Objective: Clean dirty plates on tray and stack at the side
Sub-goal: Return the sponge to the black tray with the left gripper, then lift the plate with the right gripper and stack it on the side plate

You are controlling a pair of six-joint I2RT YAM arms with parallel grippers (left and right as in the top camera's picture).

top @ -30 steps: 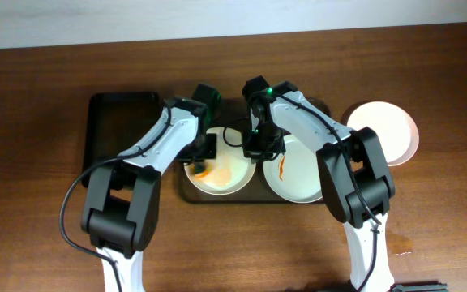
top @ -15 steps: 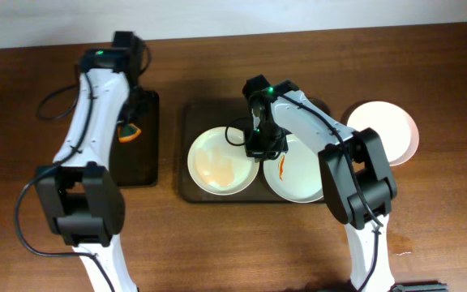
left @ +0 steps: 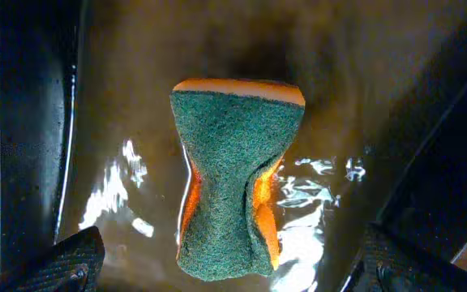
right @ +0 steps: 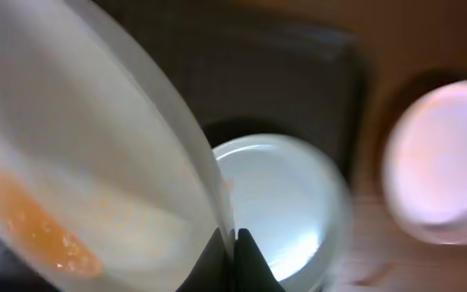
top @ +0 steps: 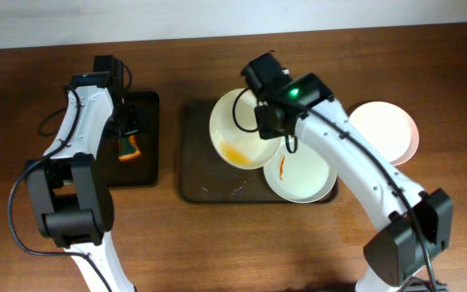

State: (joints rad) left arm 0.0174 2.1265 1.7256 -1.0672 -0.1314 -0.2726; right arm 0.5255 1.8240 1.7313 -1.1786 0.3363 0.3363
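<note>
Rough green scouring fibre over orange foam on the sponge [left: 237,174]; glossy, reflective black tray [left: 39,122]; smooth, faintly glossy white plates [top: 383,130]; smooth dark brown tray [top: 194,174]; wood-grained table [top: 217,243].

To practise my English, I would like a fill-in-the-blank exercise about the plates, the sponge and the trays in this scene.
1. The right tool grips the rim of a round white plate smeared with ____ residue.
2. Under the open left tool, the green and orange sponge lies on the narrow tray, which is ____ in colour.
3. Exactly ____ clean round white plate rests on the wooden table, beside the large dark brown tray.
Missing words: orange; black; one.
</note>
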